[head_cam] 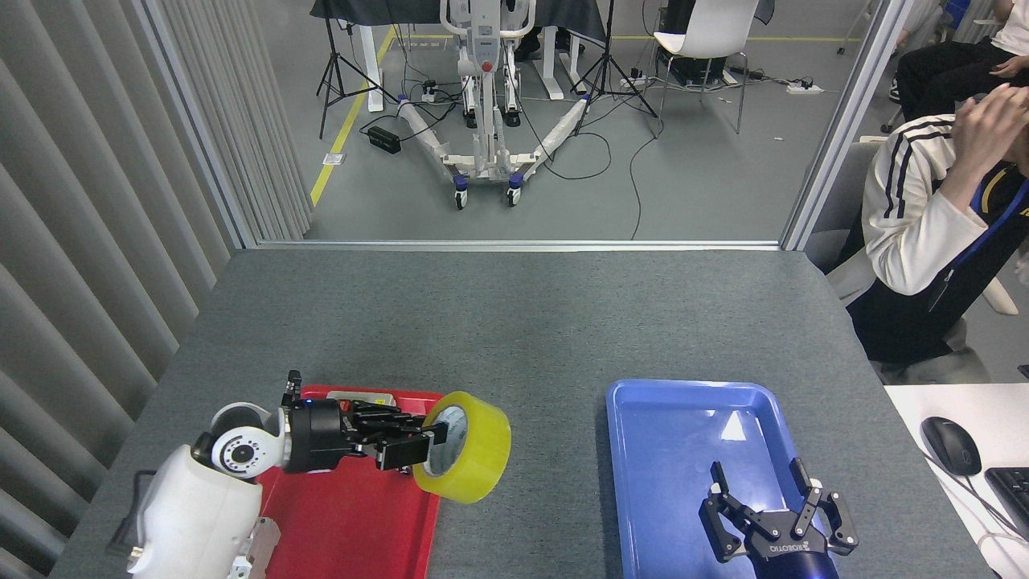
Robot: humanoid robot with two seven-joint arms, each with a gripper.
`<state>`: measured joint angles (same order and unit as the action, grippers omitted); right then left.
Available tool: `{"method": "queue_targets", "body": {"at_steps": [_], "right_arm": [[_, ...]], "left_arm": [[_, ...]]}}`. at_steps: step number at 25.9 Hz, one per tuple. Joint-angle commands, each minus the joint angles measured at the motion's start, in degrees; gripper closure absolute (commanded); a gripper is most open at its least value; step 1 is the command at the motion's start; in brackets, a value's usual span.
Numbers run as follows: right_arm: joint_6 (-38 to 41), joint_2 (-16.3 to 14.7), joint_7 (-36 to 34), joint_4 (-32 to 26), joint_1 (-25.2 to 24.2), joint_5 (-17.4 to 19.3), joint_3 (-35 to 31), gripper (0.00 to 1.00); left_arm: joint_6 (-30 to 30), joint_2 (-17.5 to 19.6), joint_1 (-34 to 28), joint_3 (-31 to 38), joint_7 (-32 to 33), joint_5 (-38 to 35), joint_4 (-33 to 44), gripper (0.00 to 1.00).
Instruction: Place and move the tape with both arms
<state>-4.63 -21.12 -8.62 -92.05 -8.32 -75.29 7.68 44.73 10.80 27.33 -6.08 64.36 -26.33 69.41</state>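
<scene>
The left claw [418,450] and its arm cover most of the switch box [359,397] on the red tray [354,515], leaving only its far edge showing. The roll of tape [466,446] hides the tray's right rim beside it. The bottom edge cuts off the red tray's near end, the blue tray [667,450] and the wrist of the right claw [773,515]. At right, the seated person [924,233] and the computer mouse's [951,445] keyboard [1011,492] run out of view.

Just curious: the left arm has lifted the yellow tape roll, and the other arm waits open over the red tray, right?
Nearly. In the head view, the right gripper waits open over the blue tray, not the red one. The left gripper does hold the tape lifted.
</scene>
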Motion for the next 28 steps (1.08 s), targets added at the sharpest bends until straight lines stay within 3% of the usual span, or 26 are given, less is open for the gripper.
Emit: {"method": "queue_targets", "body": {"at_steps": [1,4,6,11,17,18,19,21,22,23,28], "right_arm": [[16.14,-1.12,-6.76,-0.32,-0.03,0.06,-0.12,0.0],[37.67,-3.14,-10.18,-1.02,-0.03,0.5,-0.65,0.0],[45.67,-3.14,-10.27,-1.11,0.32,2.43,-0.12,0.0],[46.73,-2.61,-10.01,-1.11,2.6,3.05,3.92,0.0],[46.38,-0.94,-9.83,-0.94,4.54,2.35,11.04,0.0],[46.38,-0.94,-9.83,-0.85,4.54,1.64,11.66,0.08],[46.38,-0.94,-9.83,-0.85,4.45,0.5,12.19,0.24],[46.38,-0.86,-9.83,-0.76,4.1,-2.31,12.19,0.76],[46.38,-0.94,-9.83,-0.67,4.01,-3.37,12.19,0.95],[46.29,-0.94,-9.83,-0.67,3.84,-3.81,12.19,1.0],[42.07,-0.94,-10.18,-1.11,3.04,-3.72,11.4,1.0]], "left_arm": [[0.27,-6.58,0.09,1.07,-0.11,3.92,-3.85,1.0],[0.27,-8.87,0.0,-0.25,-0.02,5.94,-8.33,1.0],[0.27,-10.1,0.09,-2.54,-0.02,6.2,-8.33,1.0],[0.27,-12.91,0.09,-4.03,-0.11,6.2,-8.15,1.0],[0.27,-12.82,-0.61,-6.05,-0.11,6.29,-4.46,1.0],[0.27,-12.91,-0.7,-6.05,-0.02,6.2,-4.29,1.0],[0.27,-13.0,-0.96,-5.97,-0.02,6.2,-4.29,1.0],[0.27,-13.09,-0.96,-5.97,-0.02,6.29,-4.2,1.0],[0.27,-13.09,-0.96,-5.97,-0.11,6.29,-4.02,1.0],[0.27,-13.08,-0.96,-5.97,-0.11,6.29,-4.02,1.0],[0.27,-13.0,-1.67,-6.32,-0.11,6.29,-3.76,1.0]]}}
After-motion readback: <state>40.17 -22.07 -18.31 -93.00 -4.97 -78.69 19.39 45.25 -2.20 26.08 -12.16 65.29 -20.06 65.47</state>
